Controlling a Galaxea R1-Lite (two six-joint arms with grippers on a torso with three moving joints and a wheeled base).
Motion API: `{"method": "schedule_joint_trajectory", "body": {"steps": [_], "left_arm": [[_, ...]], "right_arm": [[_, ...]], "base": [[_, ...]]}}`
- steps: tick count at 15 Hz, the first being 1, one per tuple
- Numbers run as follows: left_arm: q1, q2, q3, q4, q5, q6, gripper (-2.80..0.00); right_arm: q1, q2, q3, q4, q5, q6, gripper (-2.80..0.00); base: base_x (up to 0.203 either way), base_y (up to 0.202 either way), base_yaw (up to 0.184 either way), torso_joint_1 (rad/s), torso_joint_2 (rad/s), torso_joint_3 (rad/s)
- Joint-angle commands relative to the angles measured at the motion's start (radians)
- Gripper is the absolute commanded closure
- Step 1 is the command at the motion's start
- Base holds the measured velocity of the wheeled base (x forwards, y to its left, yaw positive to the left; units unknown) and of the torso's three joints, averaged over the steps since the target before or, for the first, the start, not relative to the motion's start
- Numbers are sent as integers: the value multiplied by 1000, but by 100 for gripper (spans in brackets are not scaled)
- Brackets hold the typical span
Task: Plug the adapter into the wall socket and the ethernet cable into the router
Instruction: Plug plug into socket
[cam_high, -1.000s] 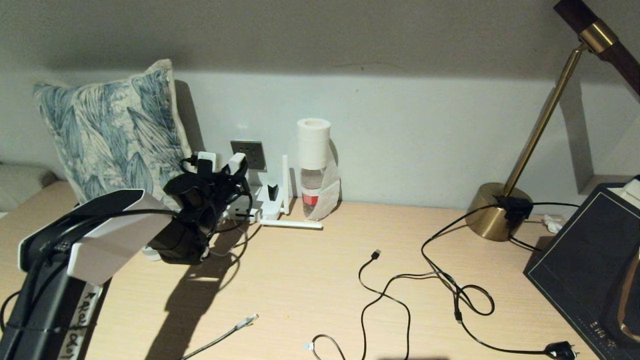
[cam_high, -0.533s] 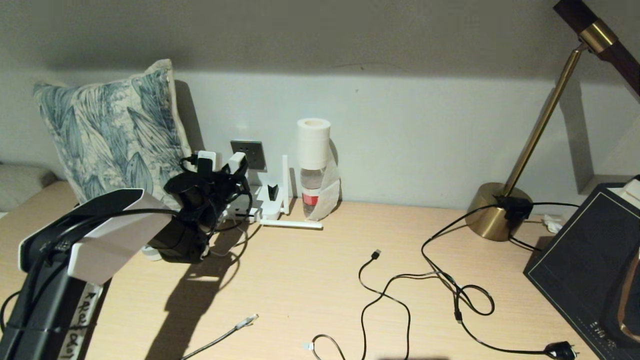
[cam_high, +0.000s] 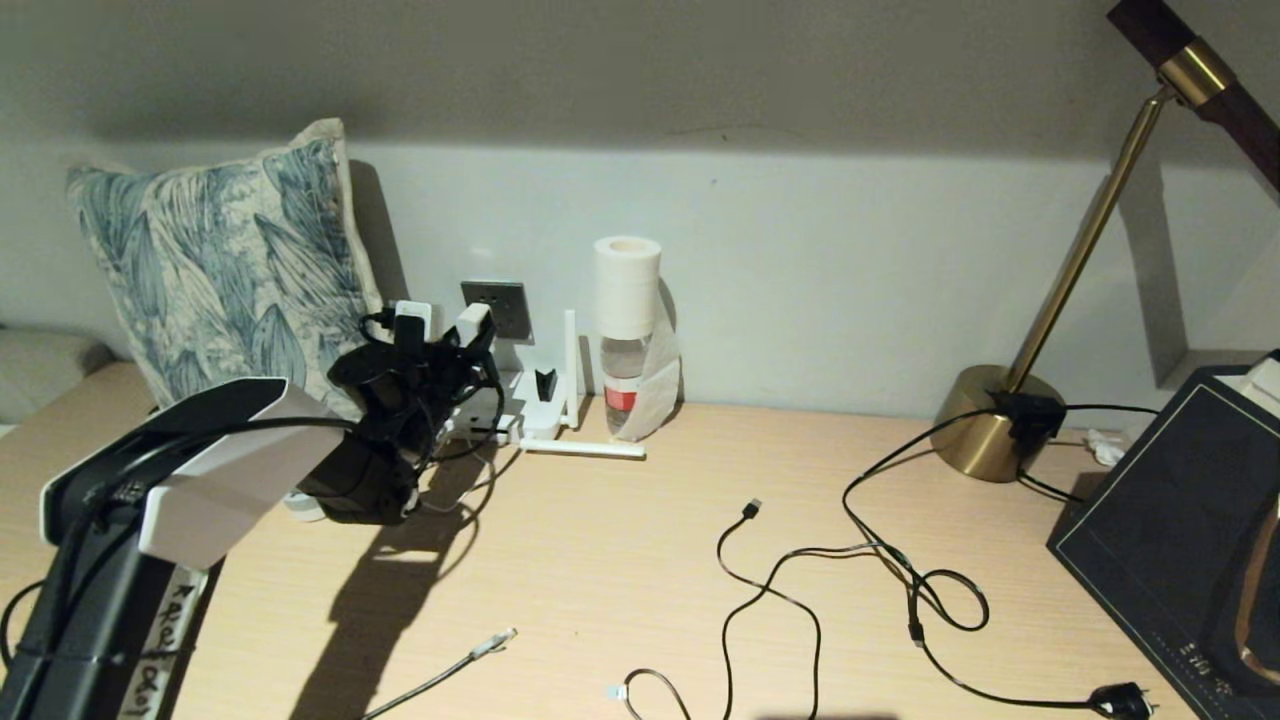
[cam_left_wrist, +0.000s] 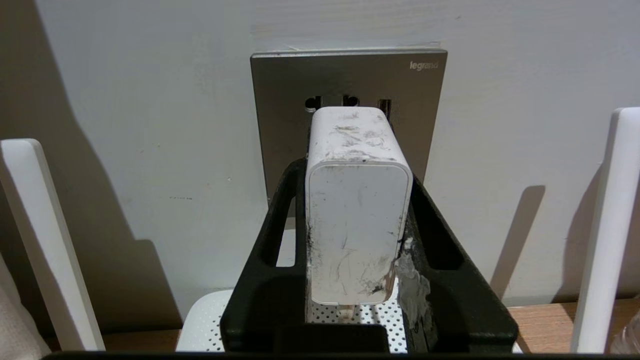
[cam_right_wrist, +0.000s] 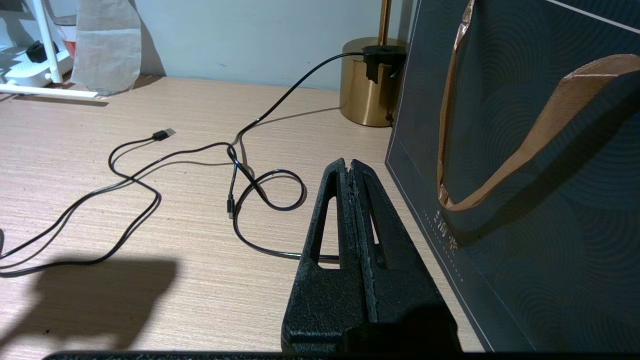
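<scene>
My left gripper (cam_left_wrist: 356, 175) is shut on the scuffed white adapter (cam_left_wrist: 357, 200) and holds it up against the grey wall socket (cam_left_wrist: 280, 100). The adapter's front end covers the plate's lower holes, while the top holes still show; its pins are hidden. In the head view the adapter (cam_high: 472, 322) sits just left of the wall socket (cam_high: 497, 308). The white router (cam_high: 540, 405) lies under the socket, two antennas (cam_high: 570, 360) upright. The ethernet cable's clear connector (cam_high: 495, 640) lies loose near the desk's front edge. My right gripper (cam_right_wrist: 348, 162) is shut and empty, parked beside a dark bag (cam_right_wrist: 525, 150).
A bottle (cam_high: 625, 385) with a tissue roll on top stands right of the router. A leaf-print pillow (cam_high: 220, 270) leans at the left. A brass lamp base (cam_high: 990, 435) and looped black cables with a USB tip (cam_high: 752, 508) and a power plug (cam_high: 1118, 700) lie to the right.
The left arm has shifted only a few pixels, still holding the adapter at the socket. Nothing else has moved.
</scene>
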Motion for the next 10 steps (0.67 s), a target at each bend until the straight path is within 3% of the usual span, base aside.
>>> {"method": "schedule_joint_trajectory", "body": {"steps": [1, 10], "left_arm": [[1, 11, -11, -7, 0, 0, 0], [1, 46, -84, 13, 0, 2, 0]], "right_arm": [[0, 1, 35, -1, 0, 0, 0], [0, 1, 35, -1, 0, 0, 0]], "base": [[0, 0, 0, 0, 0, 0], [0, 0, 0, 0, 0, 0]]}}
